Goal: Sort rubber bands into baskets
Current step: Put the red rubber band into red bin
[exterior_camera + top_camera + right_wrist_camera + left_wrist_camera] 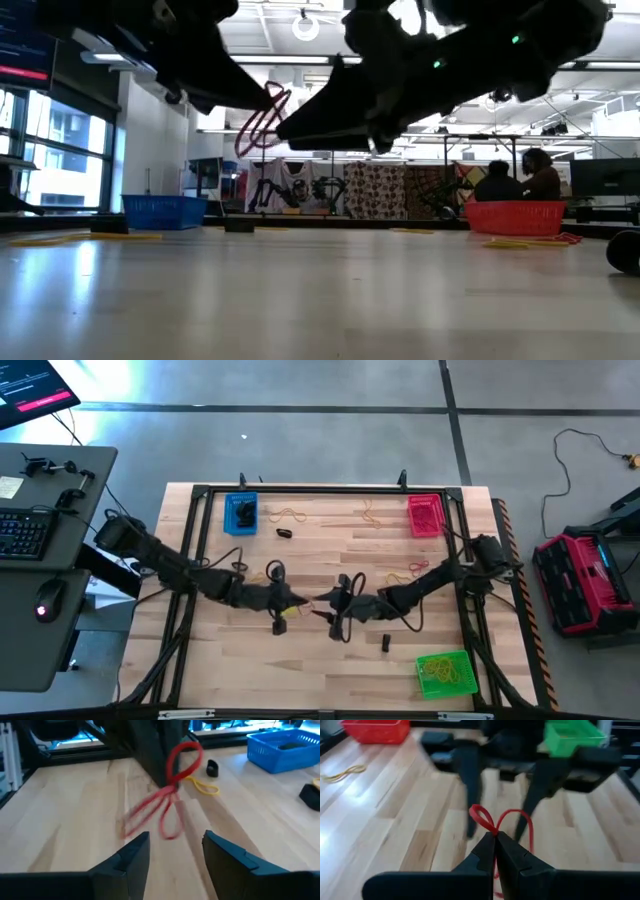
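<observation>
At the centre of the high view, the left tool (495, 851) is clamped on a thin red rubber band loop (492, 822) held above the pale wooden tabletop (330, 550), while the right tool (175, 852) faces it with its fingers apart and nothing between them. We judge the step in hand to be handing this band over to the right tool. We recommend that the left tool keep its pinch firm, hold the loop where the right tool can close on it, and release only once the right tool has gripped the band.
</observation>
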You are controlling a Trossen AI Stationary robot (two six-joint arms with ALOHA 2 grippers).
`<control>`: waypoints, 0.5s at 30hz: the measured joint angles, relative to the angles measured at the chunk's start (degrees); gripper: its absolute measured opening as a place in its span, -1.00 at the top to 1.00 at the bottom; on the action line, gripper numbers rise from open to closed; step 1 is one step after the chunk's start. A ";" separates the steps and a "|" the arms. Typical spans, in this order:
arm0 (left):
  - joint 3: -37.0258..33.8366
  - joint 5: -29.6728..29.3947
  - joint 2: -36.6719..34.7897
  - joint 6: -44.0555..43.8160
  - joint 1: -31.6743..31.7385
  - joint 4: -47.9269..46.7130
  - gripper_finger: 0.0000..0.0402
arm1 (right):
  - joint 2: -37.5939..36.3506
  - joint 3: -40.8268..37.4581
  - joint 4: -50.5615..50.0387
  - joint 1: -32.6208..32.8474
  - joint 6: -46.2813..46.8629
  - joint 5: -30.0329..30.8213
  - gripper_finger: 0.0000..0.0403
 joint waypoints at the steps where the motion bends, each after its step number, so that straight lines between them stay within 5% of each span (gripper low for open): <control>1: 0.00 1.37 0.00 0.60 0.65 0.53 1.00 | 0.42 0.00 1.06 -0.47 -0.53 -0.41 0.15; 9: -2.27 4.81 0.00 1.95 3.28 4.86 1.00 | 1.24 0.00 5.32 -2.85 -3.17 -5.92 0.23; 15: -2.27 5.47 0.02 3.52 2.79 8.89 1.00 | 1.24 0.00 4.57 -2.85 -5.69 -5.90 0.76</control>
